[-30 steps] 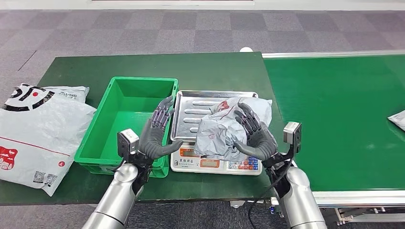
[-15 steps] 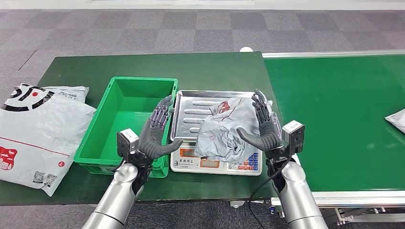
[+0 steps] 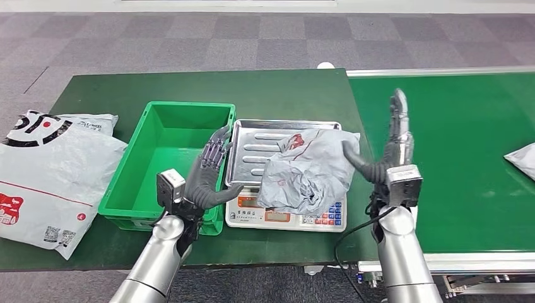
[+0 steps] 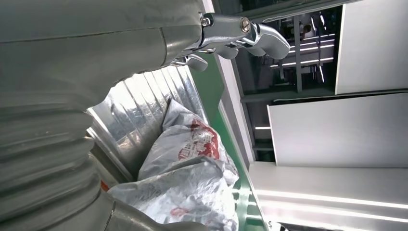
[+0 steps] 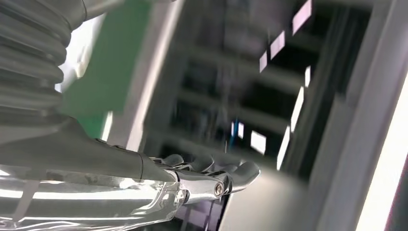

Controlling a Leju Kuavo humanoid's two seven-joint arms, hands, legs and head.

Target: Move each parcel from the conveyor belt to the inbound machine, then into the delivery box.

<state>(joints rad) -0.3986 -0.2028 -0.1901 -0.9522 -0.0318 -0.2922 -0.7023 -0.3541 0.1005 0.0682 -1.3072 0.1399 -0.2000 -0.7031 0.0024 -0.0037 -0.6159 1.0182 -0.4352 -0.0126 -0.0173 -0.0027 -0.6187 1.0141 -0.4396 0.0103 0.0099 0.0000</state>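
Both my hands are hanging wide and empty: left hand (image 3: 206, 178) between crate (image 3: 126, 183) and scale (image 3: 249, 148), right hand (image 3: 391, 148) right of the centre-frame parcel (image 3: 307, 170).

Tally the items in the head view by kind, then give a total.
Grey parcels: 2, one on the scale, one on the conveyor belt's right edge
White mailer bags on the table at left: 2
Green crates: 1
Weighing scales: 1
Total: 6
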